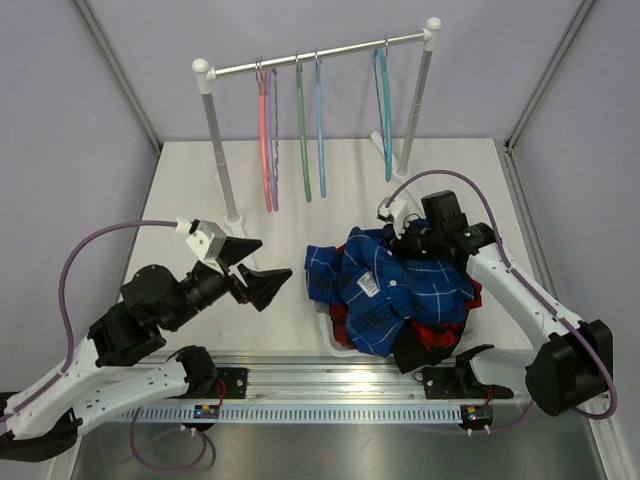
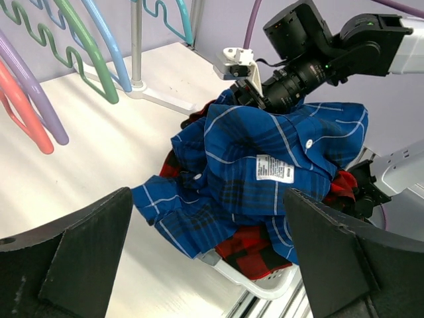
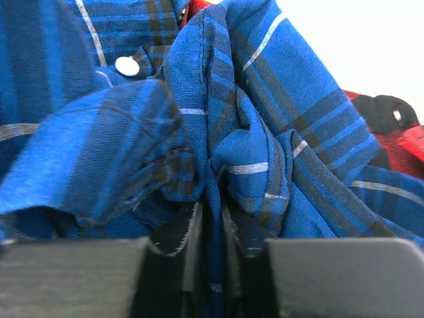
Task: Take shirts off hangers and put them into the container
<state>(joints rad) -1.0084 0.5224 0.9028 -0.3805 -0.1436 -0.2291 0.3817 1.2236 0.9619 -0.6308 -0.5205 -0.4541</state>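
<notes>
Your right gripper [image 3: 213, 222] pinches a fold of the blue shirt [image 1: 385, 285]. It lies just past the fingers, on the red shirt [image 2: 248, 245] in the white basket [image 2: 258, 283]. Your left gripper [image 1: 272, 258] has its fingers wide apart.

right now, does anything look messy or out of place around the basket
Yes: the blue plaid shirt is heaped loosely, and one side spills over the basket rim onto the table instead of lying inside.

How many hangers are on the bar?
5, all bare on the rail: pink hanger and purple hanger together at the left, green hanger and blue hanger in the middle, teal hanger alone at the right. Others could hide under the shirts.
</notes>
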